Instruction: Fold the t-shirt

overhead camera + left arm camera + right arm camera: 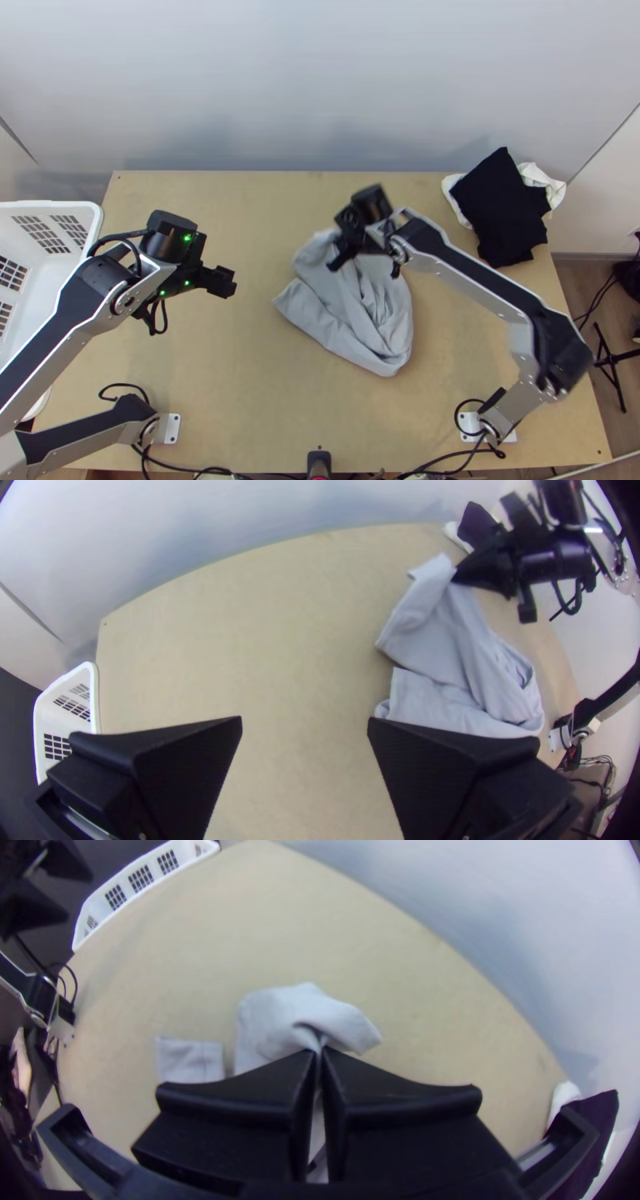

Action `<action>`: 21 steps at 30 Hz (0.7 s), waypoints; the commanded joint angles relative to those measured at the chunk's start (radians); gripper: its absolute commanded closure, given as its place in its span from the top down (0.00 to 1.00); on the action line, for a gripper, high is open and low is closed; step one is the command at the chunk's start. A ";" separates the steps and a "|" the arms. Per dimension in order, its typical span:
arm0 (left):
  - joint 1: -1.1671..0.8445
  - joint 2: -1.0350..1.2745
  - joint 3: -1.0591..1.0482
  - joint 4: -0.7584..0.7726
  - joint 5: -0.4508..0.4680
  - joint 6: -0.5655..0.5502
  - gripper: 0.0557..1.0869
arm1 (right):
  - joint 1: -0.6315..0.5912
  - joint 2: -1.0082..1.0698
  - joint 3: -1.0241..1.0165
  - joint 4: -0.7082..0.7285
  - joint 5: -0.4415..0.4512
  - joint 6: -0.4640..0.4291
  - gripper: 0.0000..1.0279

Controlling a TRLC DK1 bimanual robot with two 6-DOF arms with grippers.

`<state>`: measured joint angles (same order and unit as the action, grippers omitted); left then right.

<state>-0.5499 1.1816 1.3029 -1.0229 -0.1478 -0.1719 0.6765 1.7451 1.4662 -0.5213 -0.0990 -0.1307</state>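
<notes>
In the top view, the grey t-shirt (376, 324) lies bunched and creased on the wooden table (224, 360), right of the middle, with the right gripper (334, 260) over its far part. The left gripper (226, 282) hangs over the table to the left, apart from the cloth, near the white basket (60, 206). At the far right, black cloth (496, 208) lies on white cloth (552, 182). In the left wrist view, the left gripper (305, 725) is released, its jaws wide apart with nothing between them, and a peak of the t-shirt rises to the other claw. In the right wrist view, the right gripper (319, 1052) is clenched on a bunched bit of the t-shirt, some fabric puffing out beyond its tips.
</notes>
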 commanded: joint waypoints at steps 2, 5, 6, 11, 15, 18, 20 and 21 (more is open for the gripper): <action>-0.064 -0.017 -0.059 0.004 0.037 -0.023 0.89 | 0.011 -0.084 0.333 -0.100 0.042 0.042 0.03; -0.111 -0.008 -0.096 0.030 0.040 -0.026 0.89 | 0.023 -0.070 0.491 -0.131 0.059 0.062 0.03; -0.134 0.000 -0.114 0.037 0.039 -0.021 0.89 | 0.028 -0.064 0.536 -0.134 0.071 0.062 0.03; -0.212 0.030 -0.185 0.078 0.028 0.022 0.89 | 0.049 -0.036 0.720 -0.137 0.117 0.088 0.03; -0.232 0.039 -0.139 0.099 0.028 0.025 0.89 | 0.049 -0.019 0.826 -0.088 0.180 0.083 0.03; -0.234 0.058 -0.090 0.103 0.030 0.014 0.89 | 0.046 -0.018 0.847 0.003 0.245 0.048 0.03; -0.246 0.062 -0.080 0.113 0.031 0.005 0.89 | 0.040 -0.015 0.852 0.067 0.283 0.023 0.03; -0.257 0.066 -0.082 0.116 0.031 -0.001 0.89 | 0.041 -0.013 0.852 0.095 0.301 0.006 0.03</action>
<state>-0.7643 1.2236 1.1889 -0.9302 -0.1169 -0.1596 0.7197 1.7195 2.2280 -0.5621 0.0975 -0.0700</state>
